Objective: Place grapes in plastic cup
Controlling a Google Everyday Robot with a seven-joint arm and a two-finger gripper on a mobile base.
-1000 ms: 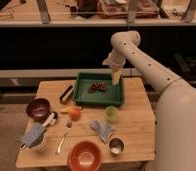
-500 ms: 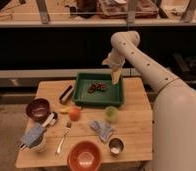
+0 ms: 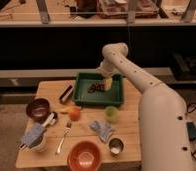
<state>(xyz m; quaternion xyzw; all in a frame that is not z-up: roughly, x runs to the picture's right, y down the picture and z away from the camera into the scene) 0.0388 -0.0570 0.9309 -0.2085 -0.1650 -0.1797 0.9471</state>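
Dark knobbly grapes [image 3: 95, 88] in green tray [image 3: 84, 86], tool [image 3: 107, 86] just beside

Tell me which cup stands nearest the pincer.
The light green plastic cup, just in front of the green tray where the pincer hangs by the grapes; the metal cup and white mug stand farther off.

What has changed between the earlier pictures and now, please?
The gripper has eased slightly down and toward the grapes in the green tray. Nothing was visibly taken hold of or let go. The grapes, the plastic cup and the orange fruit stayed where they were.
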